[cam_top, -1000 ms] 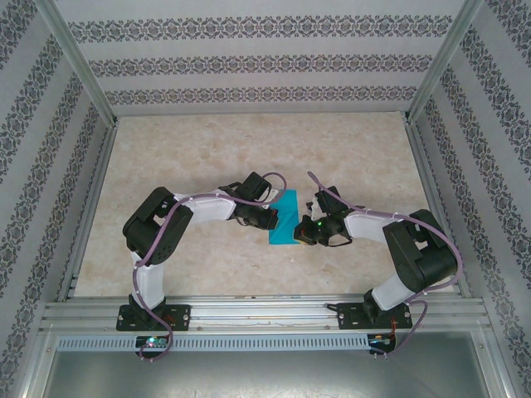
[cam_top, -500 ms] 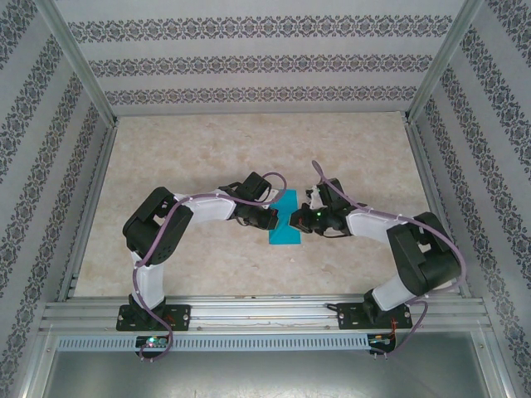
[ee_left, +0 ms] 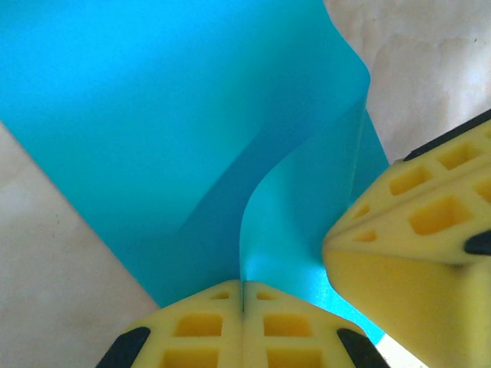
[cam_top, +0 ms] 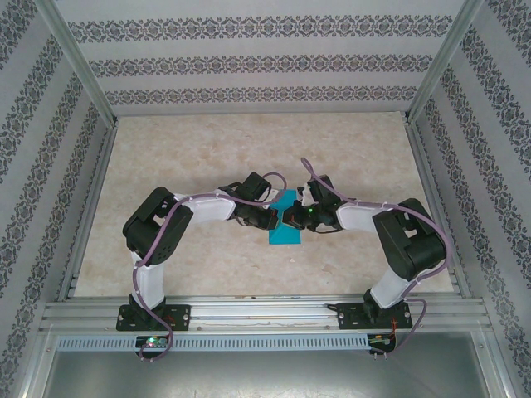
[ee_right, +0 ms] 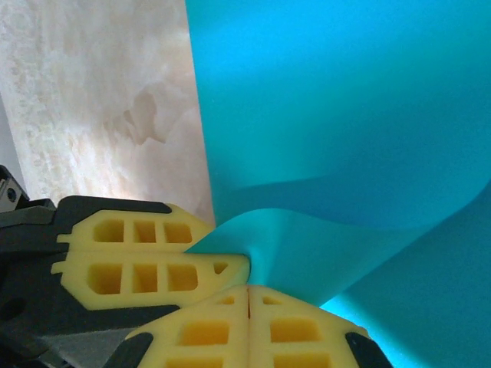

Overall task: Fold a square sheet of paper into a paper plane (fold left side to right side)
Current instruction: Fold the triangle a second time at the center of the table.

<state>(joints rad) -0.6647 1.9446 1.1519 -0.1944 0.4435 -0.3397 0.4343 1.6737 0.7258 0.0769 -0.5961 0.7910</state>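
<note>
Two pincers (ee_left: 243, 295) (ee_right: 248, 299) pinch the square sheet of paper (cam_top: 284, 236), elongated near-to-far.

Both arms bent inward, meeting over mid-worktop (cam_top: 249, 149). Left tool (cam_top: 272, 217) and right tool (cam_top: 293, 218) almost tip to tip, both on turquoise sheet of paper (cam_top: 284, 237). Sheet partly covered by tools; near part flat on worktop, far corner showing just beyond tools. Purple cables (cam_top: 158, 242) along both arms. Green light (cam_top: 309, 211) on right wrist. Patterned walls (cam_top: 249, 66) on three sides. Aluminium rail (cam_top: 265, 311) at near edge carries arm bases.
</note>
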